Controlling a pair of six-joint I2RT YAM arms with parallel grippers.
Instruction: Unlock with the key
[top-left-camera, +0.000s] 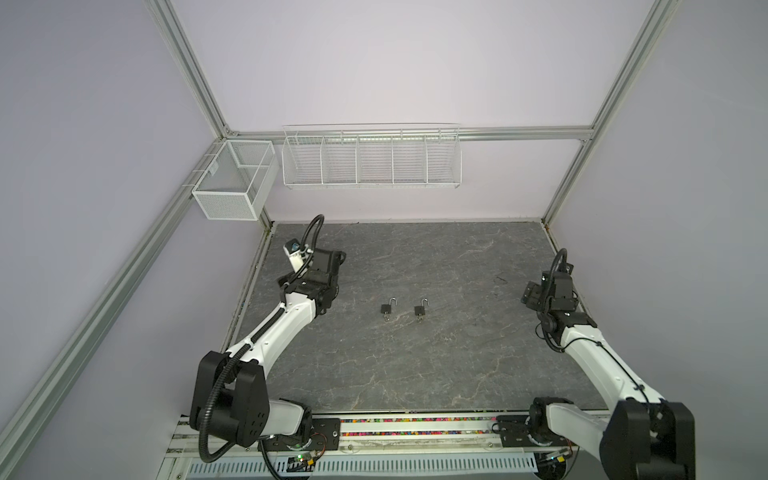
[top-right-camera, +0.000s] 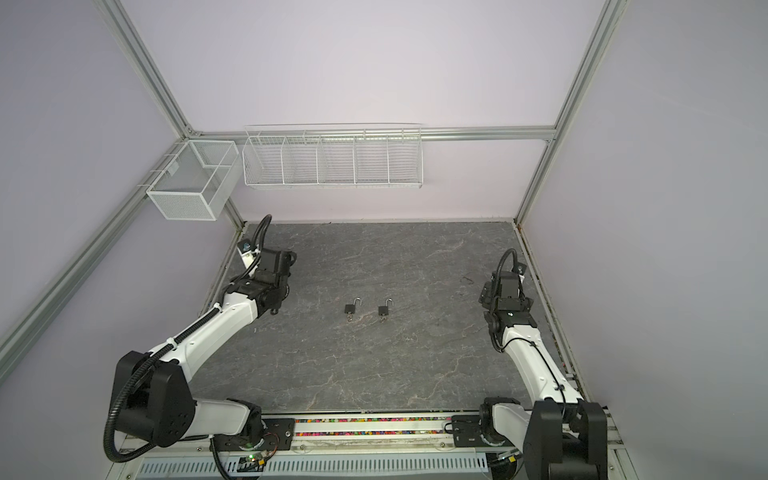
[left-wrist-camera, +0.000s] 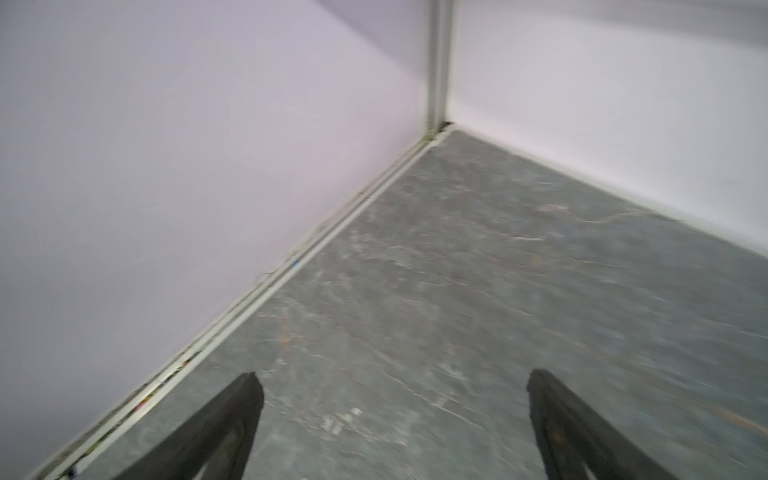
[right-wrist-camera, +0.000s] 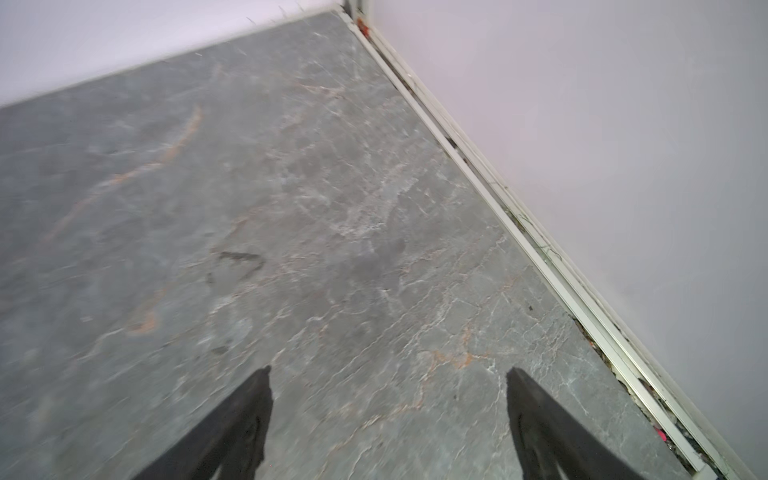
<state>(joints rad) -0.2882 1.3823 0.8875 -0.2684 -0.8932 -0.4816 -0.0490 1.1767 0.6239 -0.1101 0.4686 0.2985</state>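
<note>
Two small black padlocks lie side by side mid-table in both top views, the left padlock (top-left-camera: 387, 308) (top-right-camera: 350, 308) and the right padlock (top-left-camera: 420, 310) (top-right-camera: 383, 310). Each has its shackle swung up and a key (top-left-camera: 387, 318) (top-left-camera: 420, 319) sticking out of its near side. My left arm (top-left-camera: 322, 274) is drawn back to the left edge and my right arm (top-left-camera: 557, 295) to the right edge, both far from the locks. In the wrist views the left gripper (left-wrist-camera: 392, 382) and the right gripper (right-wrist-camera: 388, 374) are open over bare table. The wrist views show neither padlock.
The grey marbled table (top-left-camera: 415, 365) is walled in on three sides. A white wire shelf (top-left-camera: 372, 160) hangs on the back wall and a mesh box (top-left-camera: 232, 183) in the back-left corner. A rail (top-left-camera: 415, 426) runs along the front edge between the arm bases.
</note>
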